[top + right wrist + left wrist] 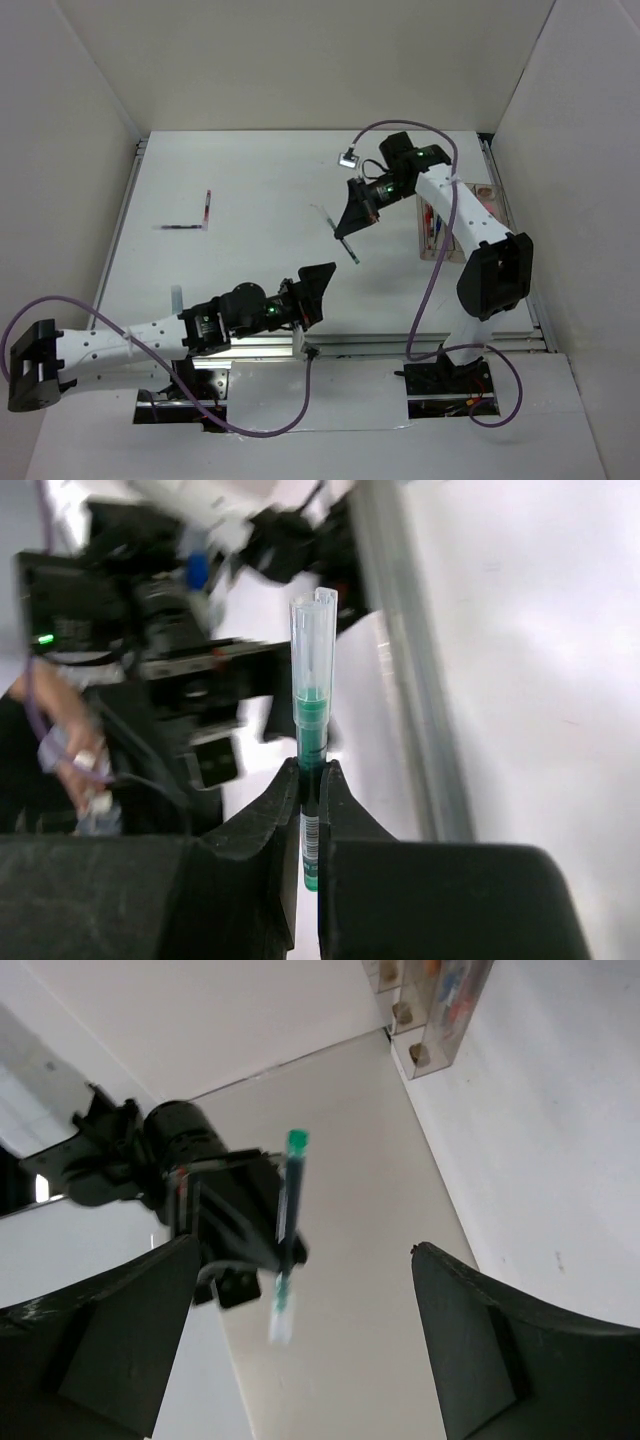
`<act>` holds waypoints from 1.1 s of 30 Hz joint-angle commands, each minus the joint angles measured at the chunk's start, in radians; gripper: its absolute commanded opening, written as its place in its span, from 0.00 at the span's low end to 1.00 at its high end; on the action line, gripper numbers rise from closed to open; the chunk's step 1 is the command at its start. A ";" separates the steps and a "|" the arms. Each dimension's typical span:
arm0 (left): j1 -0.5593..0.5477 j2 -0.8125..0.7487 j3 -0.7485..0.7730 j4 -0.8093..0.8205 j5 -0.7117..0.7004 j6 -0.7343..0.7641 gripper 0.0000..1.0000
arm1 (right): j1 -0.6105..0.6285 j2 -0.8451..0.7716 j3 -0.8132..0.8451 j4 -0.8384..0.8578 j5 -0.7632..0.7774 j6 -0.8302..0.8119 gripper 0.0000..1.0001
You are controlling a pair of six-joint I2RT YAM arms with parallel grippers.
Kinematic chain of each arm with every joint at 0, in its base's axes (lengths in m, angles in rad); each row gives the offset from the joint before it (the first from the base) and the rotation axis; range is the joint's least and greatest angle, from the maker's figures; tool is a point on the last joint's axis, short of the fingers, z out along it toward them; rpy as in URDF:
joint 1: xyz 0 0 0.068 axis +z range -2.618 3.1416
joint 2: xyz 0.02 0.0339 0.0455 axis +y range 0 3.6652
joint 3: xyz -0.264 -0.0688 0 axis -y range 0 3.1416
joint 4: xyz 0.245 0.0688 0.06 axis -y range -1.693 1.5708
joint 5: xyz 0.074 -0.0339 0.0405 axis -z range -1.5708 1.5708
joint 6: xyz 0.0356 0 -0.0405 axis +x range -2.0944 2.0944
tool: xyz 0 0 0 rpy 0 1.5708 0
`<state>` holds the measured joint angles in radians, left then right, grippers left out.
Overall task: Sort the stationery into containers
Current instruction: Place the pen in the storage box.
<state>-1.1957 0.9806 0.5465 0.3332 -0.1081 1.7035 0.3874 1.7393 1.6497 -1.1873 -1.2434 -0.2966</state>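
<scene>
A green pen with a clear cap stands between the fingers of my right gripper, which is shut on its barrel. From above, that gripper holds the pen slanted over the middle of the table. My left gripper is just below it, open and holding nothing. In the left wrist view the green pen hangs above my left gripper, between its spread fingers but touching neither. The containers lie at the right with several pens inside. A red pen and a dark pen lie at the far left.
The clear bins show at the top of the left wrist view. A metal rail runs along the table's near edge. White walls close the table in on the left, back and right.
</scene>
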 commanded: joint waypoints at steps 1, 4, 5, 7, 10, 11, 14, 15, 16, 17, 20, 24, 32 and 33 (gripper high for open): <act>-0.007 -0.113 0.024 -0.061 0.100 -0.053 0.99 | -0.120 -0.055 0.010 0.047 0.128 0.013 0.00; -0.021 -0.172 0.024 -0.153 0.143 -0.087 0.99 | -0.266 -0.054 0.027 0.107 0.270 0.062 0.00; -0.036 -0.181 0.020 -0.164 0.133 -0.096 0.99 | -0.333 -0.044 0.048 0.132 0.368 0.083 0.00; -0.045 -0.183 0.018 -0.178 0.114 -0.113 0.99 | -0.380 -0.035 0.068 0.158 0.479 0.106 0.00; -0.044 -0.158 0.062 -0.195 0.032 -0.194 0.99 | -0.475 -0.006 0.090 0.186 0.701 0.096 0.00; -0.044 -0.128 0.085 -0.209 0.013 -0.267 0.99 | -0.498 0.008 0.088 0.198 0.743 0.091 0.00; -0.044 -0.024 0.219 -0.279 -0.117 -0.492 0.99 | -0.519 0.040 0.067 0.233 0.875 0.088 0.00; -0.044 0.005 0.266 -0.299 -0.157 -0.568 0.99 | -0.525 0.049 0.064 0.239 0.900 0.094 0.00; -0.025 0.038 0.365 -0.321 -0.198 -0.655 0.99 | -0.525 0.068 0.055 0.255 0.939 0.099 0.00; -0.009 0.099 0.419 -0.423 -0.244 -0.820 0.99 | -0.527 0.071 0.048 0.264 0.958 0.103 0.00; 0.129 0.179 0.607 -0.615 -0.184 -1.133 0.99 | -0.518 0.095 0.021 0.314 1.032 0.125 0.00; 0.411 0.266 0.808 -0.788 0.002 -1.381 0.99 | -0.509 0.138 -0.001 0.362 1.117 0.139 0.00; 1.108 0.484 1.046 -0.991 0.438 -1.526 0.99 | -0.487 0.206 -0.033 0.436 1.199 0.168 0.07; 1.139 0.489 1.038 -0.991 0.455 -1.523 0.99 | -0.481 0.224 -0.031 0.437 1.210 0.169 0.10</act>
<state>-0.1356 1.4693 1.5558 -0.5381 0.1417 0.2592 -0.1188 1.9366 1.6245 -0.8204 -0.0986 -0.1471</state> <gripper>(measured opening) 0.993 0.102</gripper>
